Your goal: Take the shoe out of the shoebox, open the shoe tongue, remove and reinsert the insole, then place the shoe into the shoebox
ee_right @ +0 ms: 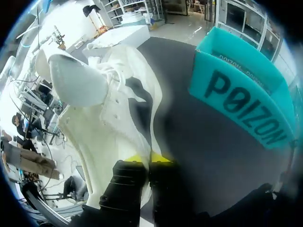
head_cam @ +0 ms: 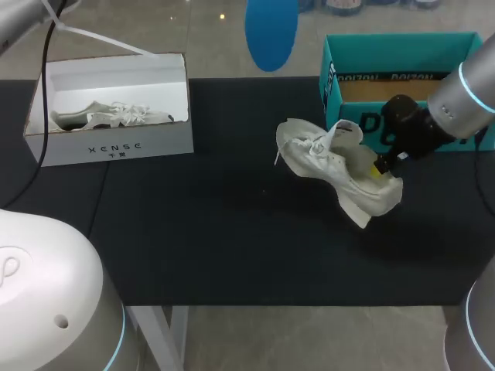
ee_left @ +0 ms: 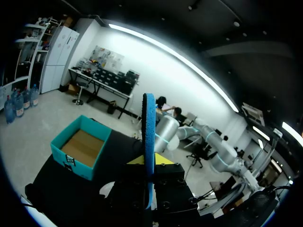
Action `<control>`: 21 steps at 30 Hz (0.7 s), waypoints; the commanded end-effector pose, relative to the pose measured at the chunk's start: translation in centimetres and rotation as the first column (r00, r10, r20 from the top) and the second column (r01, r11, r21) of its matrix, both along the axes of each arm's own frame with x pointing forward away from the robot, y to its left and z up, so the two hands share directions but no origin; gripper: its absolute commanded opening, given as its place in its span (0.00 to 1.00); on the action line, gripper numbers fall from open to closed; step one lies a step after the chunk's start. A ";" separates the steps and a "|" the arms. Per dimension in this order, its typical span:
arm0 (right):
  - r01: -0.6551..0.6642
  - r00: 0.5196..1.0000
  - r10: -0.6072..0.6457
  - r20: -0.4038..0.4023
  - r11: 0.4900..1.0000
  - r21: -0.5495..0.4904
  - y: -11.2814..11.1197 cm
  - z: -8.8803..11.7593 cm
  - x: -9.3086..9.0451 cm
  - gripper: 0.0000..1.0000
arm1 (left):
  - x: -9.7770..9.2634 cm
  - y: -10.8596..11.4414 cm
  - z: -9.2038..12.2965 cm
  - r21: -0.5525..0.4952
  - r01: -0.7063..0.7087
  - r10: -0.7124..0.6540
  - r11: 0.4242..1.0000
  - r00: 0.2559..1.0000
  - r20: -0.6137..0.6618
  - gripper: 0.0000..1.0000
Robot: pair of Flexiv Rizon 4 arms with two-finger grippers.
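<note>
1. Right end effector (ee_right: 147, 161) sits nearest the lens in its own wrist view. Its yellow tips are pinched almost together on the heel collar of the white shoe (ee_right: 109, 109), so you have hold of the shoe.
2. Seen from the head camera, the shoe hangs tilted right of centre in the frame, over the dark surface (head_cam: 193, 232) and just in front of the teal shoebox (head_cam: 402, 54). You cannot tell whether its sole touches down.
3. Your left end effector (ee_left: 149, 163) is closed on the blue insole (ee_left: 149, 127), which stands upright and edge-on between its fingers. In the head view the insole is at the top centre of the frame, well apart from the shoe.
4. The step in hand looks like reinsertion. Turn the shoe's opening toward the insole and keep the tongue (head_cam: 346, 130) folded back.
5. Lead with the insole's toe end, at a shallow angle, and slide it along the shoe's floor.
6. Grip the collar firmly: it is soft and will likely fold under a push.
7. Watch the laces (head_cam: 313, 147), which could drop into the opening.
</note>
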State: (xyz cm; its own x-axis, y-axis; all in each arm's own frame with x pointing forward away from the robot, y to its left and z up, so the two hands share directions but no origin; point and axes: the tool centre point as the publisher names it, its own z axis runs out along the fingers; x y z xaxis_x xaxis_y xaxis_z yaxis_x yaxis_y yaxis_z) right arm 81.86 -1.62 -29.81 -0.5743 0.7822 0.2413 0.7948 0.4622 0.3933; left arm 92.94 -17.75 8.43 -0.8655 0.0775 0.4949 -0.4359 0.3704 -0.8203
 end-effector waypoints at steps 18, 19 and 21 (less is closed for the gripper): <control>0.431 0.902 -0.431 -0.013 0.900 0.063 1.4 -0.6 -4.3 0.00 | 0.1 0.0 0.0 0.000 0.002 -0.002 1.000 1.000 0.000 0.00; 0.483 0.875 -0.481 -0.044 0.872 0.071 1.5 -0.8 -4.4 0.00 | 0.1 0.0 0.0 0.000 0.002 -0.002 1.000 1.000 0.000 0.00; 0.547 0.837 -0.537 -0.106 0.829 0.113 1.7 -1.1 -4.7 0.00 | 0.1 0.0 0.0 0.000 0.002 -0.002 1.000 1.000 0.000 0.00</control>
State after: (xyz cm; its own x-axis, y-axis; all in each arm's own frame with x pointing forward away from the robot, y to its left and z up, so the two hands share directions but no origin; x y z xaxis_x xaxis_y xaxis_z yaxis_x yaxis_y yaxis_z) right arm 78.10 -0.06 -30.69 -0.2117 0.9229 0.3217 0.9226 0.0801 0.3774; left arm 92.94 -17.75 8.42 -0.8655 0.0775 0.4950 -0.4359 0.3704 -0.8202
